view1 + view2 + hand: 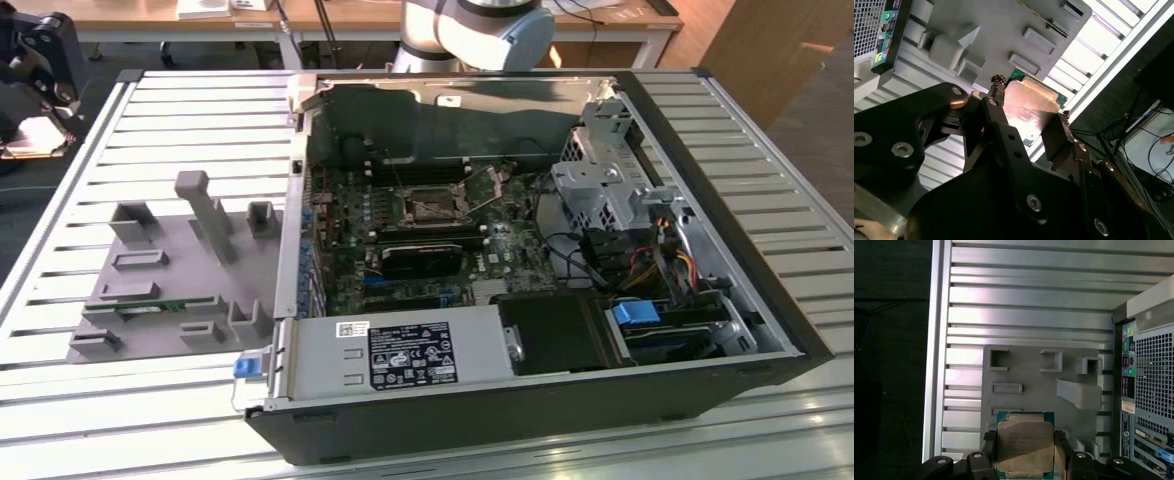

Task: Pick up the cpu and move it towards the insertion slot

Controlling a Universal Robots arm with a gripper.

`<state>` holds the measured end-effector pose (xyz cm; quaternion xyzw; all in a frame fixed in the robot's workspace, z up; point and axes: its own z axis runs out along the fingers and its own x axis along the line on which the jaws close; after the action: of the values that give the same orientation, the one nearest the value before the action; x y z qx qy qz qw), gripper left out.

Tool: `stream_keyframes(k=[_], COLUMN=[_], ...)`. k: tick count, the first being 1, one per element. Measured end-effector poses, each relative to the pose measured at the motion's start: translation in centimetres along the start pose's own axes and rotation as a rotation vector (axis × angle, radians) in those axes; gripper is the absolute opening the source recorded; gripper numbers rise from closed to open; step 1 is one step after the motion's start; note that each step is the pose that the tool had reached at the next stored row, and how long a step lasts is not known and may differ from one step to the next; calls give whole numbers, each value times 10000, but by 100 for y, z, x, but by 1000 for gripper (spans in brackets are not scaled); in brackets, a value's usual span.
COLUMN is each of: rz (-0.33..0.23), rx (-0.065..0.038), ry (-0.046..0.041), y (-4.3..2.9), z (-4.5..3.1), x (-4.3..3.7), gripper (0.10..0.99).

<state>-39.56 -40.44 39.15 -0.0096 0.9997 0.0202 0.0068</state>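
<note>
GRIP: your gripper (1024,440) pinches the cpu (1025,447) by opposite edges, sparing its faces | POSITION: raised over grey tray (1029,375)

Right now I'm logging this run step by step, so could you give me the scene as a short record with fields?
Gripper: gripper shut on the chip, one finger on each of two opposite edges
Chip location: seen against the grey tray in both wrist views, outside the computer case
Socket: socket on the board inside the open case, apart from the chip
Tray: on the slatted table, at the exterior view's left of the case
Also on tray: green strip
</note>
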Motion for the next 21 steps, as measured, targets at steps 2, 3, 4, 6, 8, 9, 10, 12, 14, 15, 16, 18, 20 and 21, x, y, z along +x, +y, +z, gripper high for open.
stream_keyframes(k=[2,3,4,6,8,9,10,12,14,15,16,18,20,21], rz=[-1,-1,-1,0,-1,-1,-1,-1,0,0,0,0,0,-1], rx=[0,0,0,1,1,0,0,0,0,1,0,0,1,0], ry=[1,0,1,2,1,1,1,2,2,3,2,2,3,3], y=[-1,-1,-1,-2,-3,-3,-4,-4,-5,-5,-6,-6,-7,-7], z=[0,1,0,1,1,2,2,3,3,3,3,4,4,5], x=[-36,-53,-71,-106,-139,-156,-174,-210,-244,-262,-280,-314,-352,-371], gripper=[541,541,541,541,541,541,541,541,541,541,541,541,541,541])
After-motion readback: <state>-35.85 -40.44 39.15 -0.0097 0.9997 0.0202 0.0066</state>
